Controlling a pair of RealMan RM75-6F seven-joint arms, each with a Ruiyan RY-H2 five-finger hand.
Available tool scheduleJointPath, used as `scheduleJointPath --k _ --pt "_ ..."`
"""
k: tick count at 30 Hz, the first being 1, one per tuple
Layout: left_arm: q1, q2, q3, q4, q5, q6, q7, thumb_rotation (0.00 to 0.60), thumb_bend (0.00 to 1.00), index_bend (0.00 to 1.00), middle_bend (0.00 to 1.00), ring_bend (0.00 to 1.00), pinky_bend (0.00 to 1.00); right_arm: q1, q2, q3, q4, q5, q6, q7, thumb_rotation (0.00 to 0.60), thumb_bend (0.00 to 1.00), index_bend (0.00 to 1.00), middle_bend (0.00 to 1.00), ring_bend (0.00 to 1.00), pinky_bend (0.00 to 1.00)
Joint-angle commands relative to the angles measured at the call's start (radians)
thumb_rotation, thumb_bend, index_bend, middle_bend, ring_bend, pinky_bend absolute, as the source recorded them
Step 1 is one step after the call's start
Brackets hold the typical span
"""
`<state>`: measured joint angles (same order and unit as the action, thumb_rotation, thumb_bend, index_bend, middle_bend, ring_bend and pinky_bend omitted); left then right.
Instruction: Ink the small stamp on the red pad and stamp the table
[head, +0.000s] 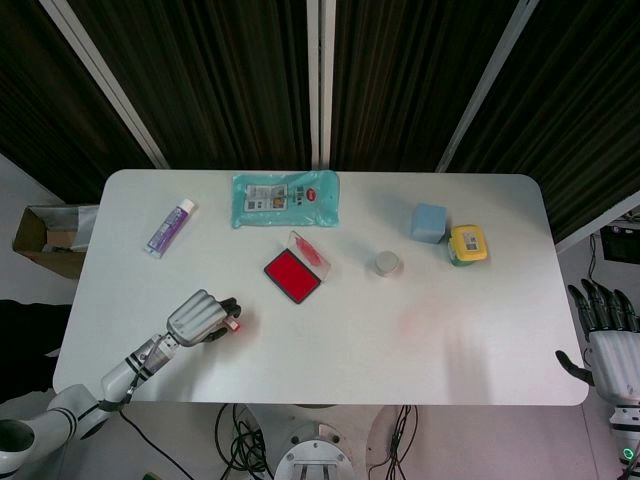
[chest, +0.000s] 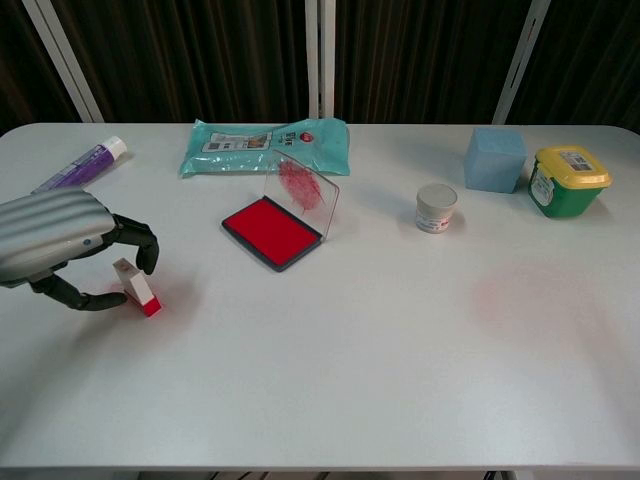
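Note:
The small stamp (chest: 135, 286) (head: 233, 324), white-handled with a red base, lies tilted on the table near the front left, over a faint red mark. My left hand (chest: 62, 238) (head: 198, 317) is cupped over it: the thumb touches the stamp's near side and the curled fingertips (chest: 147, 256) come down at its top, pinching it where it rests. The red ink pad (chest: 272, 231) (head: 292, 275) sits open at mid-table with its clear, ink-smeared lid (chest: 303, 190) raised. My right hand (head: 606, 338) hangs beyond the table's right edge, fingers spread, holding nothing.
A teal wipes pack (chest: 266, 146) and a purple tube (chest: 80, 166) lie at the back left. A small white jar (chest: 436, 208), a blue cube (chest: 494, 158) and a yellow-lidded green tub (chest: 569, 180) stand at the right. A faint red smudge (chest: 530, 295) marks the table.

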<state>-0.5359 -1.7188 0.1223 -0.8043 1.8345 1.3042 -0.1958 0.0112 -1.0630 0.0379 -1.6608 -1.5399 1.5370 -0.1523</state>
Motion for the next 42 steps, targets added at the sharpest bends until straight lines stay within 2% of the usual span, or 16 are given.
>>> scheduleJointPath --k 1,15,32,38,42 --pt "-0.005 -0.005 0.002 0.005 -0.003 -0.002 -0.003 0.600 0.28 0.47 0.47 0.92 1.00 0.001 -0.001 0.000 0.001 0.002 -0.003 0.000 0.600 0.08 0.00 0.00 0.00 0.00" --pt "-0.018 -0.025 0.016 0.029 -0.016 -0.003 0.005 0.600 0.30 0.49 0.49 0.92 1.00 -0.001 -0.004 0.004 0.012 0.015 -0.004 0.008 0.600 0.08 0.00 0.00 0.00 0.00" --pt "-0.022 -0.030 0.024 0.036 -0.034 0.000 -0.006 0.600 0.30 0.55 0.56 0.95 1.00 -0.004 -0.004 0.001 0.020 0.017 -0.007 0.012 0.600 0.08 0.00 0.00 0.00 0.00" --pt "-0.027 -0.016 0.019 0.016 -0.046 -0.002 -0.030 0.600 0.36 0.57 0.57 0.95 1.00 -0.004 -0.002 0.001 0.017 0.015 -0.006 0.007 0.600 0.08 0.00 0.00 0.00 0.00" --pt "-0.048 0.021 -0.003 -0.039 -0.065 -0.007 -0.065 0.600 0.38 0.58 0.58 0.95 1.00 -0.002 0.000 0.003 0.013 0.016 -0.007 0.003 0.600 0.09 0.00 0.00 0.00 0.00"
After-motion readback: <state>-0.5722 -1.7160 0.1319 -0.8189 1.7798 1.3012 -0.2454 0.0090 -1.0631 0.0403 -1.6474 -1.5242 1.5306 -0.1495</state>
